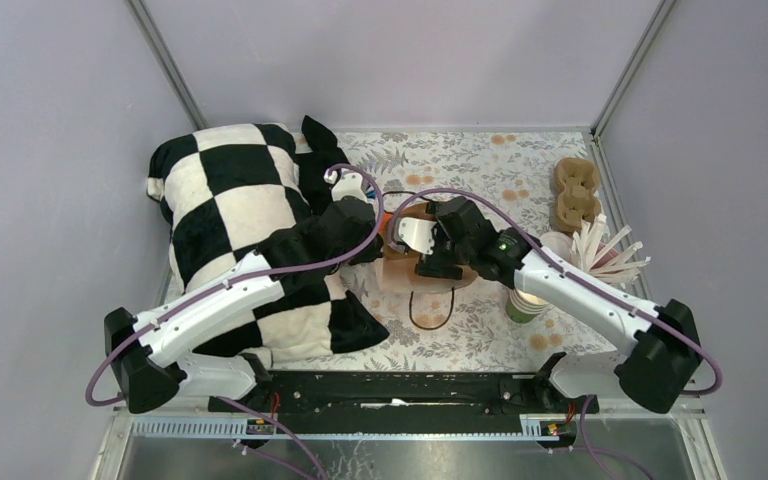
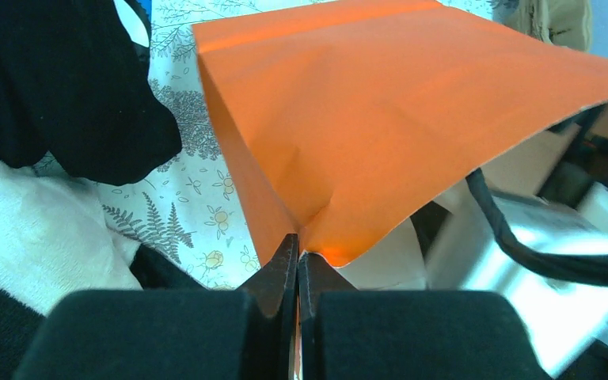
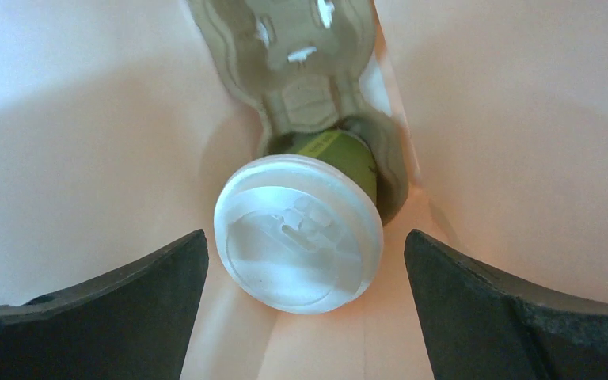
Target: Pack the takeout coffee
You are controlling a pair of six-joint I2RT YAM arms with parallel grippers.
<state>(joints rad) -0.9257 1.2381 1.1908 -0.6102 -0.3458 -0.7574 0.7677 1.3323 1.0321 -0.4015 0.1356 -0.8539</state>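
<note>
Top view: the left gripper is gripping the rim of the paper bag while the right gripper is reaching into its mouth; the cup is hidden here. Left wrist view: the jaws are pressing together on the orange bag edge. Right wrist view: the coffee cup is sitting inside the bag in a pulp tray, white lid fitted, green wall showing; the jaws are standing spread, clear of it. Placement appears done; withdrawing and releasing the bag are remaining.

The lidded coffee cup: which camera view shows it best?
The right wrist view: the cup is central, white lid and green side clear. The left wrist view shows only the orange bag; in the top view arms hide it.
</note>
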